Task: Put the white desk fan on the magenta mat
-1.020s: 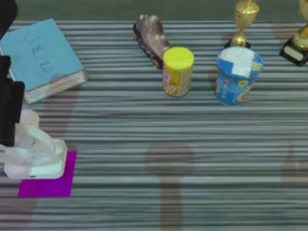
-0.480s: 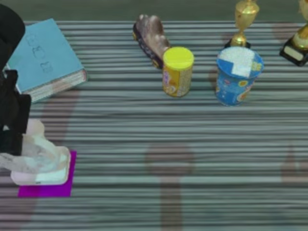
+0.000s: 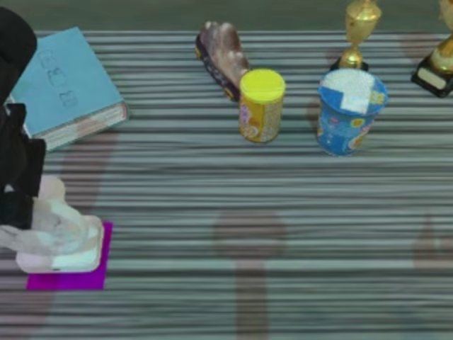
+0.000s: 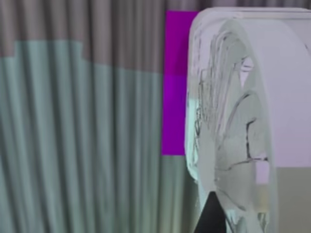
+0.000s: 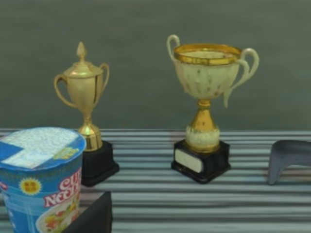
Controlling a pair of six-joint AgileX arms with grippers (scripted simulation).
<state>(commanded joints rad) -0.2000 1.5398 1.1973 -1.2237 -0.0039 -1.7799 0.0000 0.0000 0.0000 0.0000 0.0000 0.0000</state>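
Note:
The white desk fan rests on the magenta mat near the table's front left corner, covering most of it. My left gripper reaches down from the black arm and is shut on the fan. In the left wrist view the fan's grille fills the right of the frame, with the mat showing beside it and one dark fingertip against the fan. My right gripper is outside the top view. Its wrist view shows one dark finger with bare table beside it, held open and empty.
A light blue book lies behind the mat at the back left. A brown shoe, a yellow can and a blue noodle cup stand mid-back. Two gold trophies stand at the back right.
The left gripper carried the fan a little right and down onto the mat, so more magenta is covered. In the last half second almost nothing moved.

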